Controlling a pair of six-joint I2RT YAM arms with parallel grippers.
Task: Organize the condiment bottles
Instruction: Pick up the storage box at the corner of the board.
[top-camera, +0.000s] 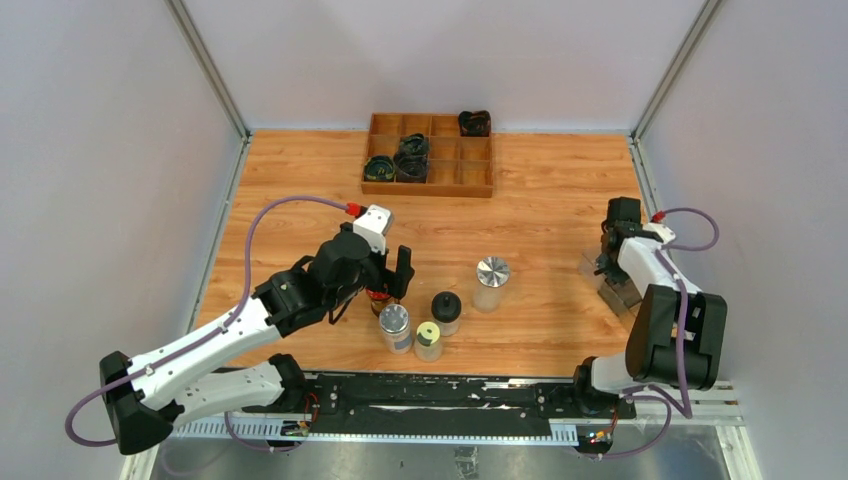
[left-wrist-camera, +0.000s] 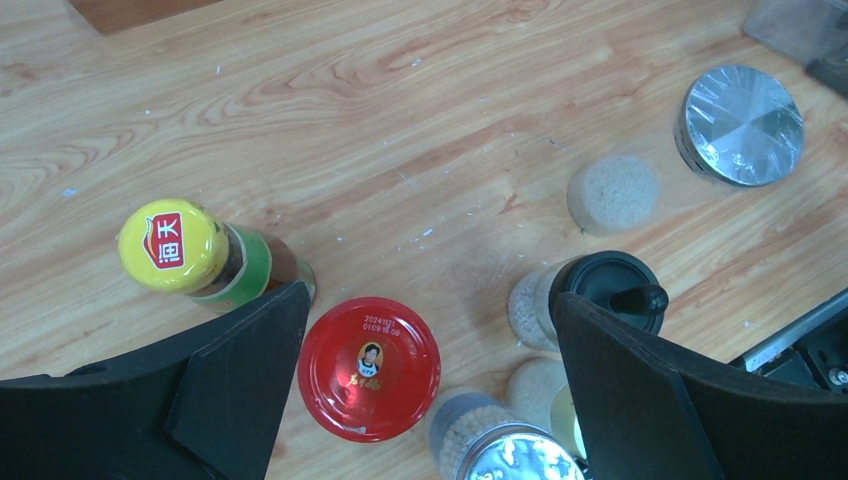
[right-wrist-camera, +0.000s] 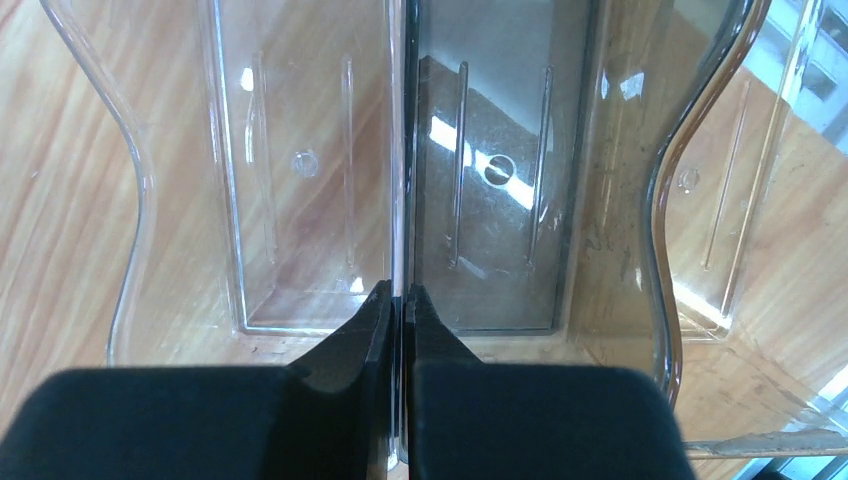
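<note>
Left gripper (left-wrist-camera: 428, 300): spread wide, holding nothing
Red-capped jar (left-wrist-camera: 368, 367): upright, just below, between its fingers
Right gripper (right-wrist-camera: 403, 300): clamped on clear tray (right-wrist-camera: 300, 230) wall

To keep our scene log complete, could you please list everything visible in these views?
red-cap jar: one, clear glass, below the left gripper
yellow-cap bottle: one, green collar, beside the red-cap jar
silver-cap jars: two, clear, one near edge, one mid-table
black-cap bottle: one, clear, between the silver-cap jars
pale-cap jar: one, pale yellow cap, near edge
tray: one, clear plastic, right side of table
box: one, wooden, compartments, far side
bundles: apparently four, dark, in the box
table: one, wood grain
left gripper: black, open above the jars
right gripper: black, shut on a tray wall
</note>
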